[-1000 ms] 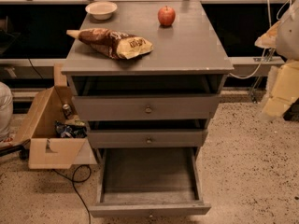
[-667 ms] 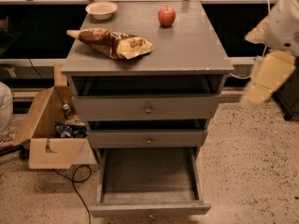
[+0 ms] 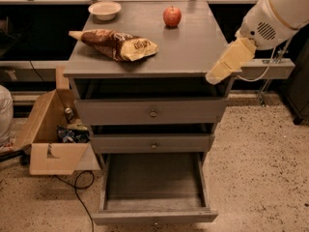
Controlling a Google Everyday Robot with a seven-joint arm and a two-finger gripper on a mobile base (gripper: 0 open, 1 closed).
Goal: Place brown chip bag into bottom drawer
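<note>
The brown chip bag (image 3: 116, 43) lies on its side on the left half of the grey cabinet top, its pale yellow end pointing right. The bottom drawer (image 3: 153, 217) is pulled out towards me and its inside shows nothing in it. The two shallower drawers above it are partly open. My gripper (image 3: 227, 64) is the pale yellow end of the white arm that reaches in from the upper right. It hangs over the cabinet top's right front corner, well to the right of the bag and not touching it.
A white bowl (image 3: 105, 8) and a red apple (image 3: 172, 16) stand at the back of the cabinet top (image 3: 193, 47). An open cardboard box (image 3: 48, 134) with clutter sits on the floor to the left, with a black cable (image 3: 77, 185) beside it.
My arm has swung left from the right edge of the view to the cabinet's right front corner. The bag, bowl, apple and drawers have not moved.
</note>
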